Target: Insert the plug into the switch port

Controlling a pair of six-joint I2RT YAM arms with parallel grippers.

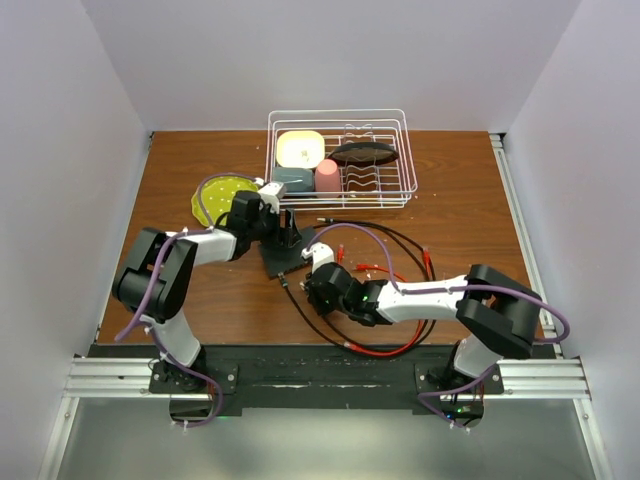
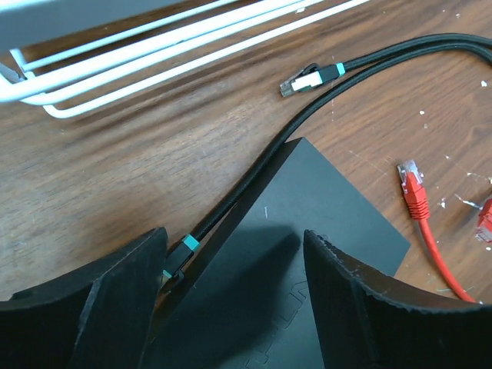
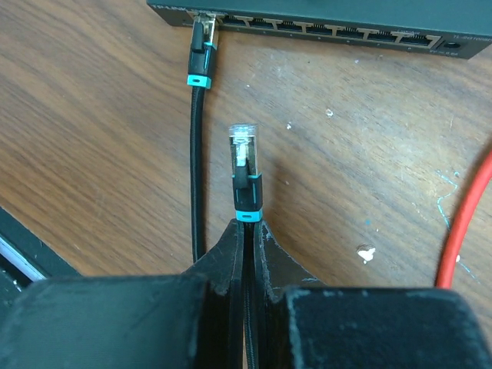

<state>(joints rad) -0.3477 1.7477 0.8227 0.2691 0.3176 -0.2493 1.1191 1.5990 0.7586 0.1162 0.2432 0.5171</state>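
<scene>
The switch (image 1: 283,260) is a flat black box lying on the wooden table. Its row of ports (image 3: 330,31) faces my right gripper. One black cable (image 3: 198,138) sits in the leftmost port. My right gripper (image 3: 247,227) is shut on a second black cable just behind its plug (image 3: 244,165), a clear-tipped connector with a teal band. The plug points at the ports, a short way off them. My left gripper (image 2: 234,246) hangs open over the switch (image 2: 307,231), one finger (image 2: 92,307) beside a black cable's connector (image 2: 183,252) at the back edge and the other above the lid.
A white wire dish rack (image 1: 392,122) with cups and a dark dish stands at the back. A yellow-green plate (image 1: 220,195) lies left of it. Red cables (image 1: 385,270) and black cable loops lie right of the switch. A loose black plug (image 2: 307,79) and a red plug (image 2: 413,188) lie nearby.
</scene>
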